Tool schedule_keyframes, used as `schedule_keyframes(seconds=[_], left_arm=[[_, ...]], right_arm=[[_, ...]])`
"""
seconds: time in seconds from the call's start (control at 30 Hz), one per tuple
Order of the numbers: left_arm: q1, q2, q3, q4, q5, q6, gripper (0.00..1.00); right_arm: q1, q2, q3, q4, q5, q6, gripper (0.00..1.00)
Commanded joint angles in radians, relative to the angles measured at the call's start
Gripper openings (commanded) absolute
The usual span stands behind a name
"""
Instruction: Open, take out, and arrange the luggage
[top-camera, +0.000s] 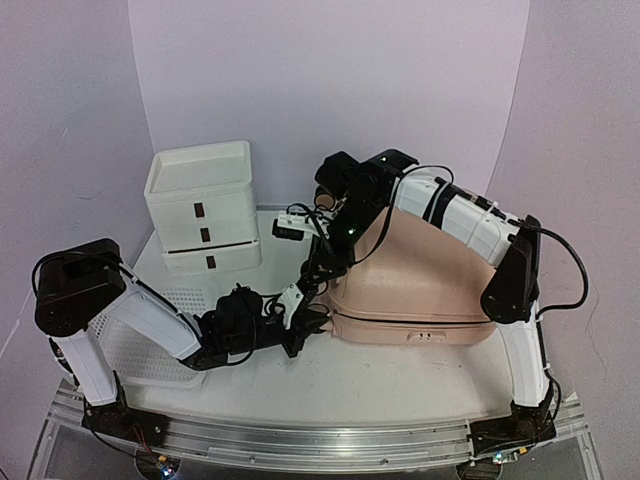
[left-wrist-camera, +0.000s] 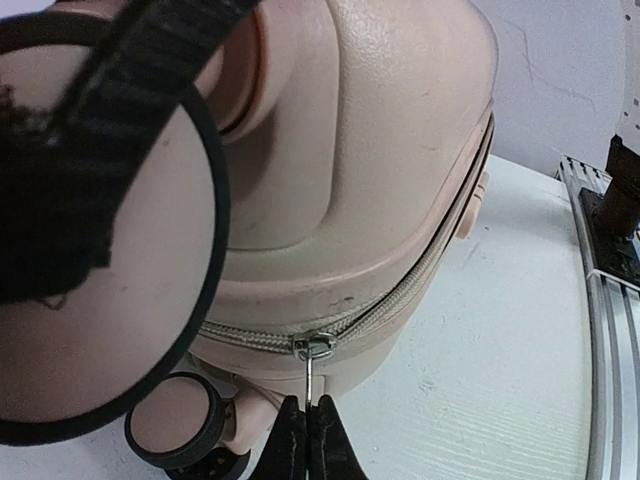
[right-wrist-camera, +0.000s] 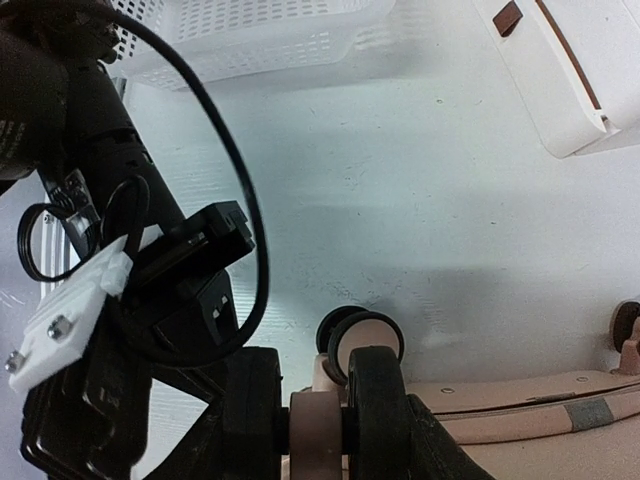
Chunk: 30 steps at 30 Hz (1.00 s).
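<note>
Your left gripper (left-wrist-camera: 308, 420) is pinched on the zipper pull (left-wrist-camera: 312, 378), ready to run it around the closed luggage (top-camera: 420, 280) on the table (top-camera: 380, 385), while your right gripper (right-wrist-camera: 315, 400) clamps 1 wheel (right-wrist-camera: 316, 440) to steady it.

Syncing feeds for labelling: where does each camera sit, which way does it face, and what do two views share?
Top external: above and behind the bases, looking down across the table; left arm, right arm, the luggage.
Left wrist: low on the left arm, facing the luggage's zipper side; left gripper pinching the zipper pull.
Right wrist: looking down; right gripper clamping the luggage beside a caster wheel.
Shared: both wrist views show luggage wheels.
</note>
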Motion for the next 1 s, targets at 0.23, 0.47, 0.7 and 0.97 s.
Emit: schedule_keyframes(seconds=[0.23, 0.47, 0.7, 0.97], left_arm=[[0.069, 0.089, -0.017, 0.302, -0.1, -0.011, 0.0], [0.112, 0.136, 0.017, 0.306, -0.099, -0.057, 0.0], [0.143, 0.168, 0.062, 0.294, -0.129, -0.132, 0.0], [0.146, 0.18, 0.195, 0.104, -0.24, -0.193, 0.0]], right_arm=[[-0.075, -0.062, -0.06, -0.241, -0.255, 0.074, 0.0], [-0.075, -0.087, -0.112, -0.285, -0.313, 0.055, 0.0], [-0.065, -0.18, -0.267, -0.28, -0.372, 0.012, 0.0], [-0.031, -0.344, -0.495, -0.276, -0.427, -0.085, 0.0]])
